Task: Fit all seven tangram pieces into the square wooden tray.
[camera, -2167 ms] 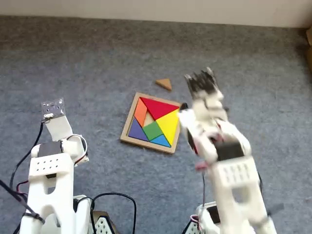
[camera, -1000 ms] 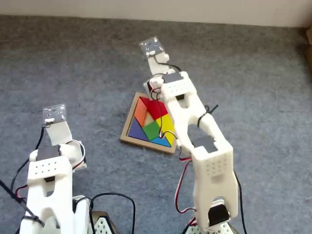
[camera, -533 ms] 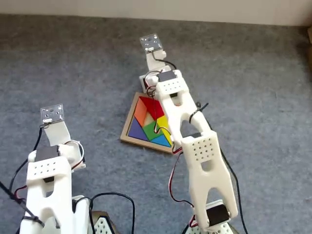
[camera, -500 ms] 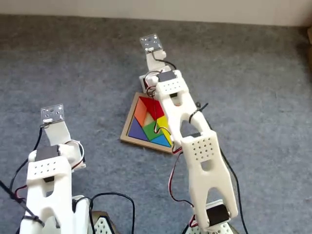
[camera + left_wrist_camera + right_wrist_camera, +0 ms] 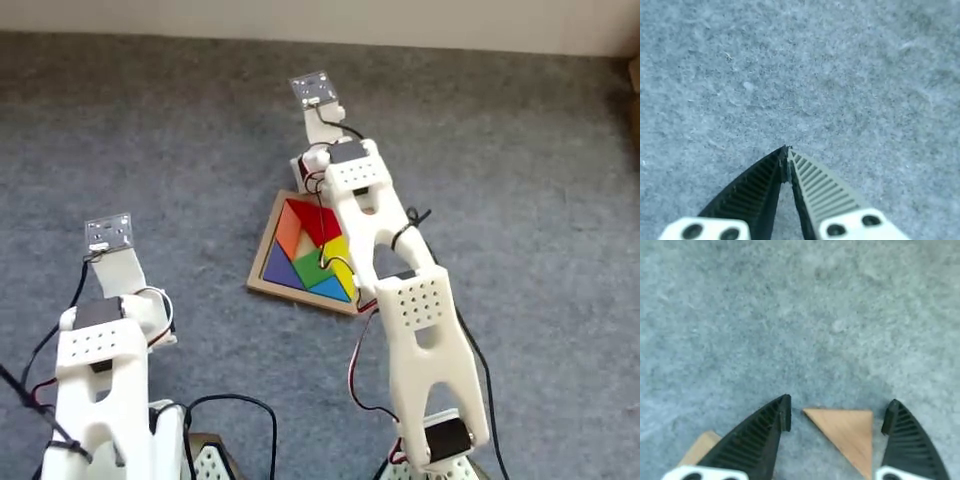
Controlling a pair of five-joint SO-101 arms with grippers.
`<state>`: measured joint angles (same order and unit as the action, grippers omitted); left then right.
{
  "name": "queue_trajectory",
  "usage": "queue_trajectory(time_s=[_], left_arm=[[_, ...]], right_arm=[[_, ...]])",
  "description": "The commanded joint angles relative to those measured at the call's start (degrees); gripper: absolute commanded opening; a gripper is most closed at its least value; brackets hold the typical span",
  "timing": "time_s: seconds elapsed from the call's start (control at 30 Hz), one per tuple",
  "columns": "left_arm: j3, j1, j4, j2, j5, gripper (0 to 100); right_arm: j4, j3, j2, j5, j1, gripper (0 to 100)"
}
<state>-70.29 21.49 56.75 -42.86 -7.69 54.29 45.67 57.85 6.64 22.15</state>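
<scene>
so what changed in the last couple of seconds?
The right arm swung from raised beside the wooden tray to stretched out over its far corner, bringing the open right gripper down either side of the loose brown triangle; nothing gripped yet. The left arm, the shut left gripper, the tray and the coloured pieces in it stayed put.

Right arm [image 5: 388, 255] hides tray [image 5: 300, 298] corner; wooden triangle [image 5: 846, 432] tip cut off at right wrist view edge.
</scene>
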Motion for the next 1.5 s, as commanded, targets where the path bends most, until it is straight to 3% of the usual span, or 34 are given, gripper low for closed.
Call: queue_trajectory(time_s=[0.0, 0.2, 0.43, 0.57, 1.0, 1.23, 1.33, 1.47], left_arm=[[0.2, 0.7, -0.5, -1.2, 0.4, 1], [0.2, 0.7, -0.6, -1.2, 0.4, 1], [0.2, 0.7, -0.6, -1.2, 0.4, 1], [0.2, 0.7, -0.7, -1.2, 0.4, 1], [0.1, 0.7, -0.8, -1.2, 0.4, 1], [0.1, 0.7, -0.8, -1.2, 0.4, 1], [0.1, 0.7, -0.8, -1.2, 0.4, 1], [0.1, 0.7, -0.8, -1.2, 0.4, 1]], right_arm=[[4.6, 2.4, -0.7, 0.5, -4.2, 23.8], [6.3, 4.0, -0.2, 0.7, -4.4, 7.5], [6.5, 4.2, -0.7, 0.8, -5.5, 6.3], [7.0, 4.2, -0.7, 5.8, -6.4, 6.2], [26.5, 23.3, -2.0, 6.7, -5.8, 2.9], [39.9, 36.2, -2.1, 6.5, -2.0, 2.8], [46.5, 40.7, -2.0, 1.1, 0.0, 2.8], [46.8, 41.5, -1.8, -8.4, 1.0, 2.7]])
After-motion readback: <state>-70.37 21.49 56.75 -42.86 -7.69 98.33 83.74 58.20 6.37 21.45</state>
